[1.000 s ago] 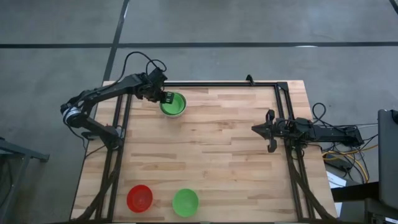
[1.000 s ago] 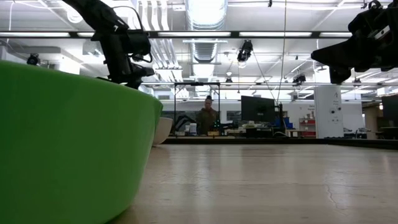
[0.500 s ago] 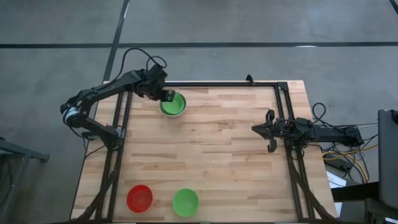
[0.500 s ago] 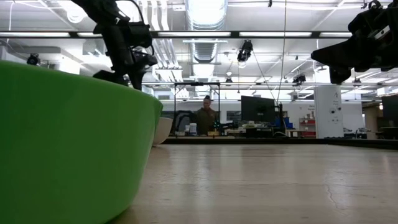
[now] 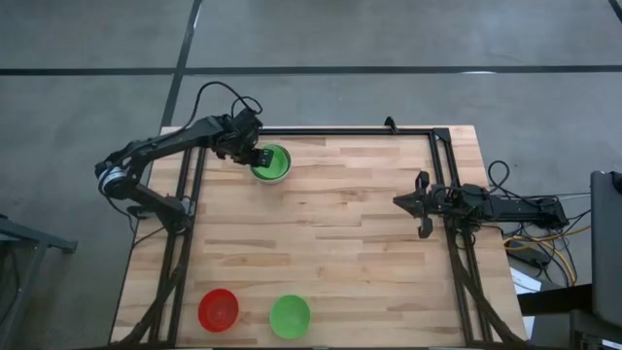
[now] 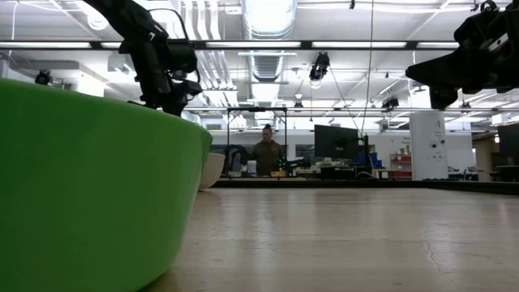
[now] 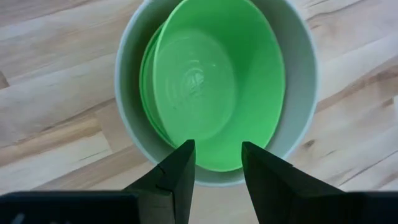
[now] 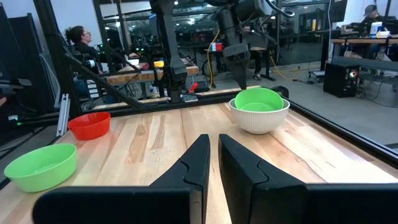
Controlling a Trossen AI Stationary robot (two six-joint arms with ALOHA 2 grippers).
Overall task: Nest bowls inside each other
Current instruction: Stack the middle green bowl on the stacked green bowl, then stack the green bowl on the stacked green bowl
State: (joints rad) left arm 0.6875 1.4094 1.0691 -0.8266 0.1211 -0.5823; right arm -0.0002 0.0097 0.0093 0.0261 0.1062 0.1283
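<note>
A white-grey bowl (image 5: 273,163) stands at the table's far left with two bright green bowls (image 7: 211,81) resting inside it, the upper one off-centre. My left gripper (image 7: 217,144) hangs open just above the stack's rim, fingers pointing steeply down, and no frame shows it touching. In the right wrist view it (image 8: 241,78) stands over the green rim (image 8: 258,98). A red bowl (image 5: 218,309) and another green bowl (image 5: 290,316) sit upright near the front edge. My right gripper (image 8: 214,146) waits shut at the table's right edge.
A black frame rail (image 5: 350,131) runs along the table's far edge, with side rails left and right. The middle of the wooden table (image 5: 350,243) is bare. In the low view the near green bowl (image 6: 81,186) fills the left. People sit at desks beyond the table.
My left gripper has swayed slightly above the nested bowls and tipped a little, staying open over them. The bowls have kept their places.
</note>
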